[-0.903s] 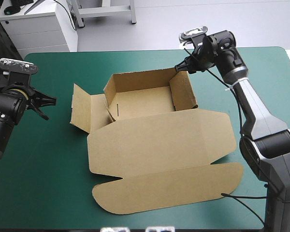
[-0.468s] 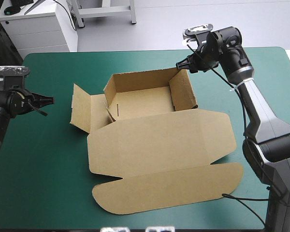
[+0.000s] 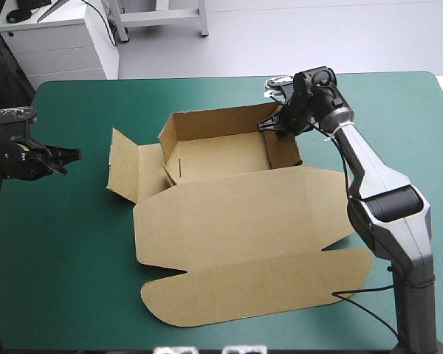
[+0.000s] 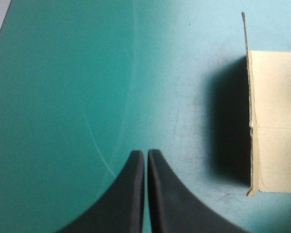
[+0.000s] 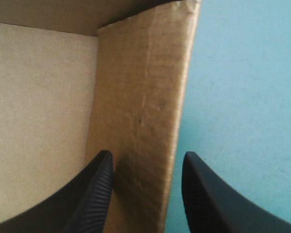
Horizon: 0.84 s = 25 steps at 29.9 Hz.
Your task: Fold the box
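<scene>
Since just before, the right jaws have dropped from above the far right corner of the box (image 3: pixel 236 214) onto its right wall.

High view: the box lies mid-tabletop (image 3: pixel 66 265), tray walls raised, lid flat toward the near edge. The left jaws hang well apart from it, near the left edge.

Left wrist view: the jaws are closed to a point over bare teal-green cover, holding nothing, with a box flap (image 4: pixel 276 121) ahead to one side.

Right wrist view: the jaws are parted and straddle the wall (image 5: pixel 140 111), one finger inside the tray and one outside.
</scene>
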Available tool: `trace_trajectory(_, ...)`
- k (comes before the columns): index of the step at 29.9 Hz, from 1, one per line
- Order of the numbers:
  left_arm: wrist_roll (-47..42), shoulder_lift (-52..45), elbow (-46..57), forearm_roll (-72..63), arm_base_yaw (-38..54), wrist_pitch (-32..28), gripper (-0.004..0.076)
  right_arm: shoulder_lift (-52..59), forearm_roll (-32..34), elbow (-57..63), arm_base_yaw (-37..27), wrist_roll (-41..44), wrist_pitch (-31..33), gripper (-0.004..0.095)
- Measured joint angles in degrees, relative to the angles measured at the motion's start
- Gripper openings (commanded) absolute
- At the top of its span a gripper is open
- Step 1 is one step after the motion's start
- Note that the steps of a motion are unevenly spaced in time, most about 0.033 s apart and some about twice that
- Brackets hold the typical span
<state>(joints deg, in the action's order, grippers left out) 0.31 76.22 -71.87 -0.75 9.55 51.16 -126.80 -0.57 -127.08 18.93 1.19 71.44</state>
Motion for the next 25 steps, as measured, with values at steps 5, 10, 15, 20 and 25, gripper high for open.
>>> trace_trajectory(5,0.2,0.0,0.0,0.0,0.0,-0.1,0.0001,-1.8,-0.5,0.0,0.0,-0.5,-0.1,0.016)
trace_trajectory(10,0.5,0.0,0.0,0.0,0.0,-0.1,0.0002,-2.2,-1.5,0.0,-0.1,-0.4,-0.3,-0.0018)
trace_trajectory(15,0.4,0.1,0.0,-0.3,1.0,-0.7,0.0002,-2.0,-1.9,-0.1,-0.1,1.2,-0.4,-0.0019)
trace_trajectory(20,-0.3,0.2,-0.1,-4.9,7.4,-2.5,0.0002,1.5,-5.2,-0.1,-1.9,1.2,0.0,-0.0019)
trace_trajectory(25,5.2,0.6,-0.3,-17.8,16.4,-2.8,0.0002,8.2,-9.7,-0.4,-6.7,0.6,0.0,-0.0019)
